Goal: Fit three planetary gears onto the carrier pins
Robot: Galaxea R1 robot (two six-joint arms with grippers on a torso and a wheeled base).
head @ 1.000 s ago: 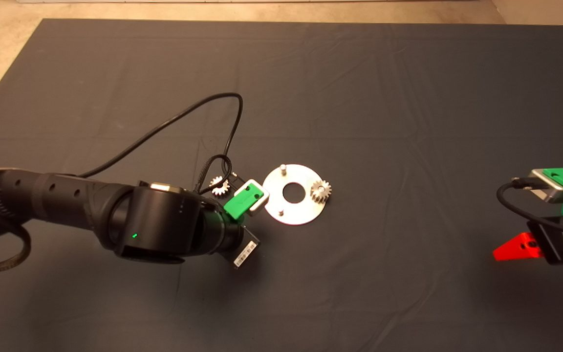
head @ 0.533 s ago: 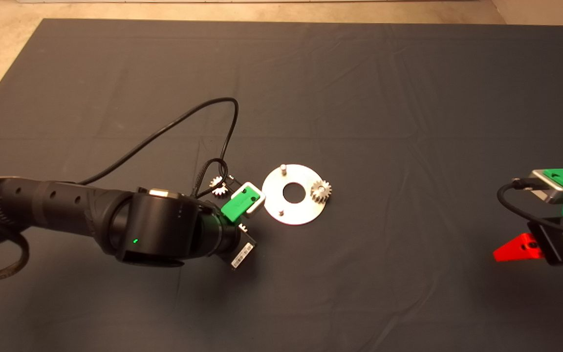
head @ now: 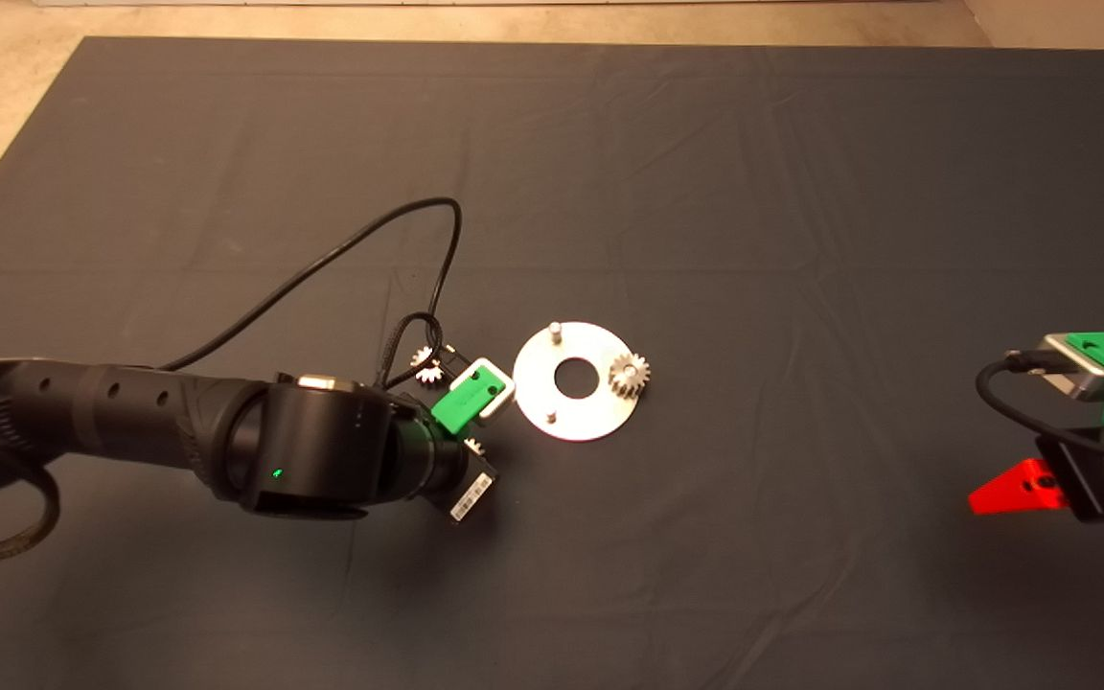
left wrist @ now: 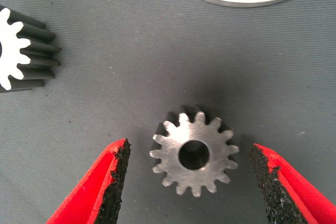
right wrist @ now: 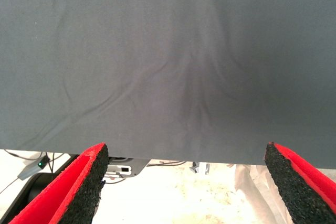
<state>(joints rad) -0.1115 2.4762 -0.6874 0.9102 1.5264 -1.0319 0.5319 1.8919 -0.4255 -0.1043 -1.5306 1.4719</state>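
Head view: on the dark mat (head: 705, 172), the left gripper (left wrist: 189, 182) hangs left of the shiny disc (head: 552, 422), fingers spread wide around a loose gear (left wrist: 194, 155) lying flat, not touching it. A second loose gear (left wrist: 18, 48) lies nearby. One gear (head: 629, 373) sits on the disc's right pin; two pins (head: 555, 331) stand bare. The right gripper (right wrist: 184, 192) waits released at the right edge

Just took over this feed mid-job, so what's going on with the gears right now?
One planetary gear already sits on a pin of the carrier disc; two carrier pins are bare. The left gripper hangs open over a second gear lying flat on the mat, one finger to each side, not touching it. A third gear lies nearby. The right gripper waits open at the mat's right edge.
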